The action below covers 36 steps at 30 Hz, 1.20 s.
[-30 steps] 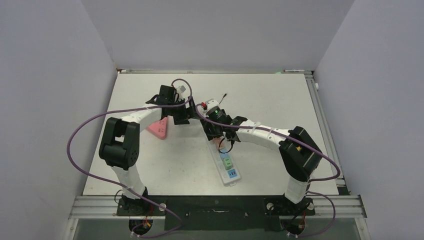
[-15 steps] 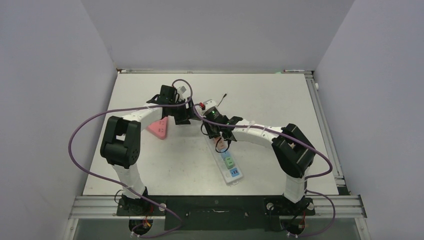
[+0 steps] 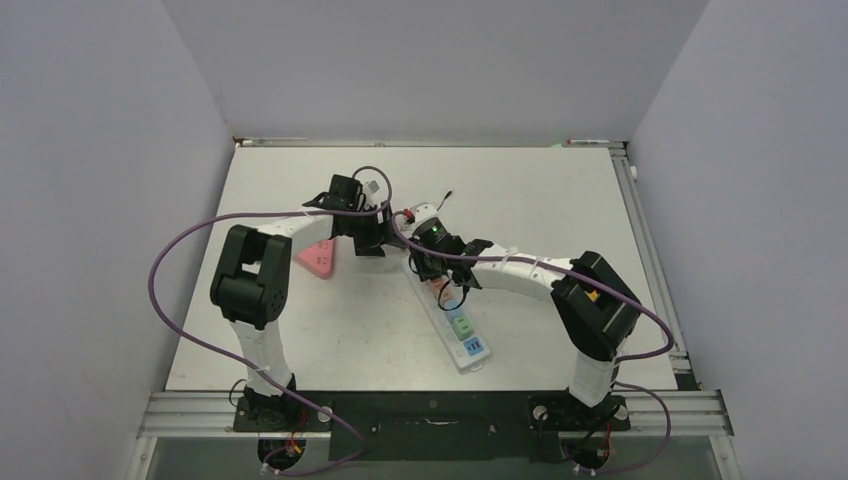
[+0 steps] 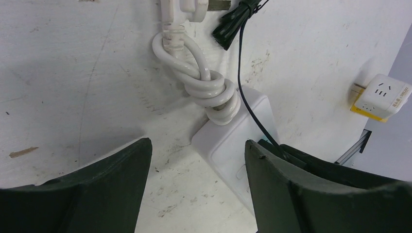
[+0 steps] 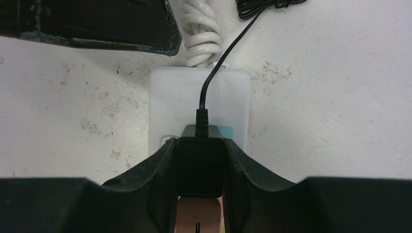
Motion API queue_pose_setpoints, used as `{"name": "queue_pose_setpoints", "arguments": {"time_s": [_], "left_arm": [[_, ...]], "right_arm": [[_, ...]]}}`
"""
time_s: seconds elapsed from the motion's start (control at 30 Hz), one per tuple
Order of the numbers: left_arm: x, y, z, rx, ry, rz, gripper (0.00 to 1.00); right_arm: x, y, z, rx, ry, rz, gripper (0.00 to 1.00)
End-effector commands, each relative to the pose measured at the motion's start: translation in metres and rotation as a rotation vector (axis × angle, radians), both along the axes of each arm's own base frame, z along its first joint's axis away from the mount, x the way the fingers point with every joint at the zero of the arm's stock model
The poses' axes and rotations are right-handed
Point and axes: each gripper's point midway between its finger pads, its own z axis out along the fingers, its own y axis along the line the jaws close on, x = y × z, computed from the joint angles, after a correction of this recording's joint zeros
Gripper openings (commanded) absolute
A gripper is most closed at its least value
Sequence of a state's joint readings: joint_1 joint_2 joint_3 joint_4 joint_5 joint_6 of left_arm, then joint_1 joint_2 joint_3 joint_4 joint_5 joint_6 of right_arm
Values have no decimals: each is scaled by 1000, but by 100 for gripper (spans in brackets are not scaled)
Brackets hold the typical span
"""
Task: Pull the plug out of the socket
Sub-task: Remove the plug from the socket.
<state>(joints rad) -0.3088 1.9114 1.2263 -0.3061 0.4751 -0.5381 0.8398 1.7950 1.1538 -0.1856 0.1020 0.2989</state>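
Grip: right end effector (image 5: 200,145) closed on black plug (image 5: 200,167); left end effector (image 4: 197,145) open, astride power strip (image 5: 167,97) cord end | Place: plug seated at strip's 11 o'clock end on counter (image 3: 560,200), top view | Axis: strip runs 11 to 5 o'clock; plug's cable (image 5: 228,48) end faces 11 | Risk: unclamped strip may lift with plug.

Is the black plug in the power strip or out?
In: the black plug sits against the white power strip with no gap visible, the right gripper shut on its sides.

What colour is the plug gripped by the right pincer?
The plug is black, clearest in the right wrist view.
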Motion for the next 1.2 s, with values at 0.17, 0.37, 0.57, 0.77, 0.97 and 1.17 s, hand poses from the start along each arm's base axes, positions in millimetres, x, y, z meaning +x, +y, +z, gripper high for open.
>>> {"name": "queue_pose_setpoints", "arguments": {"time_s": [0.17, 0.37, 0.57, 0.77, 0.97, 1.17], "left_arm": [[10, -7, 0, 31, -27, -21, 66], [7, -9, -8, 66, -20, -31, 52], [5, -7, -19, 143, -21, -47, 35], [3, -2, -30, 221, -14, -64, 15], [3, 1, -32, 258, -24, -71, 1], [3, 1, -32, 266, -23, -77, 0]], "right_arm": [[-5, 27, 35, 124, -74, 50, 5], [-12, 36, 35, 136, -81, 70, 5], [-17, 40, 34, 134, -80, 81, 5], [-20, 40, 29, 132, -64, 73, 5], [-21, 38, 25, 155, -28, 61, 5], [-14, 28, 18, 224, 55, 36, 5]]}}
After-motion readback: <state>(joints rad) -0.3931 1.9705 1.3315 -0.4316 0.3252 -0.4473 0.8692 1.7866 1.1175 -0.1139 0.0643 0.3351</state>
